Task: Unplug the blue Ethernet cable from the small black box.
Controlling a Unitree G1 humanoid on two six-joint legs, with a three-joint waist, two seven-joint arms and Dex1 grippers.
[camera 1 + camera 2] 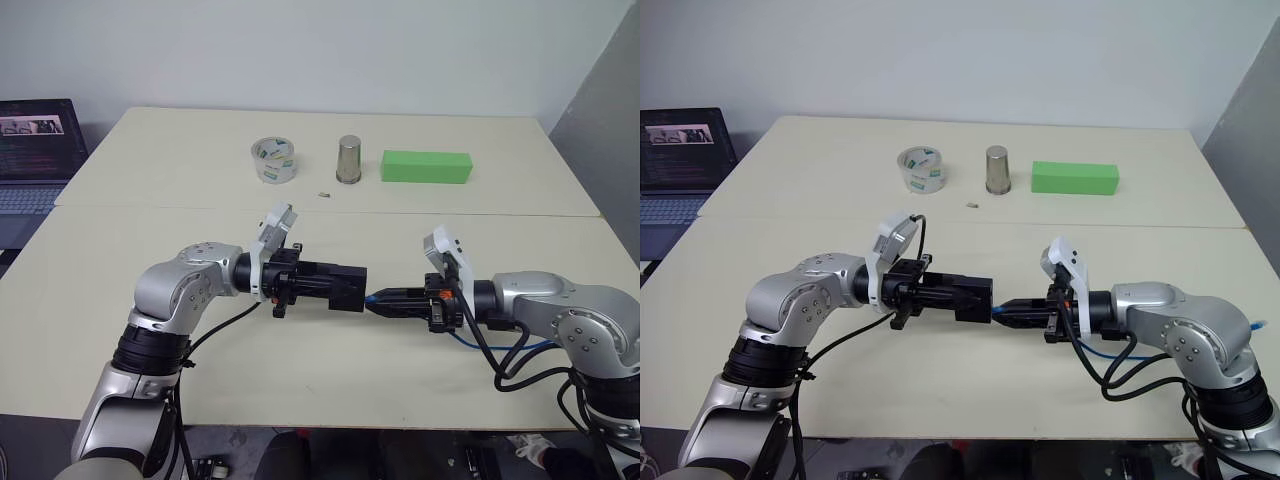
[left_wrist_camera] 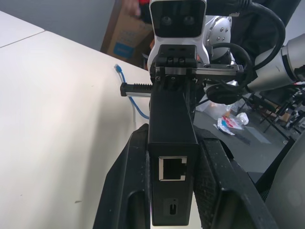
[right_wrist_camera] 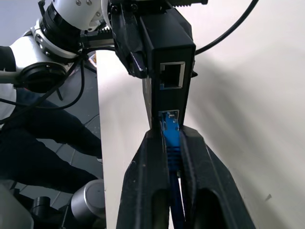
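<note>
Above the cream table (image 1: pixel 330 390), the rigid, light small black box (image 1: pixel 336 286) is clamped by the left gripper (image 1: pixel 300 285), while the right gripper (image 3: pixel 172 164) is closed on the blue Ethernet cable (image 3: pixel 170 136) at its stiff plug (best gripped there, the cord being limp), still seated in the box's port.

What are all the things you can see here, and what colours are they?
small black box: one, black, held in the air above the table between both arms.
blue Ethernet cable: one, blue, its plug at the box's port.
tape roll: one, clear with green print, far side of the table.
metal cup: one, silver, right of the tape roll.
green block: one, green, right of the cup.
laptop: one, dark, beyond the table's left edge.
table: one, cream.
left gripper: one, black, shut on the box.
right gripper: one, black, shut on the cable's plug.
</note>
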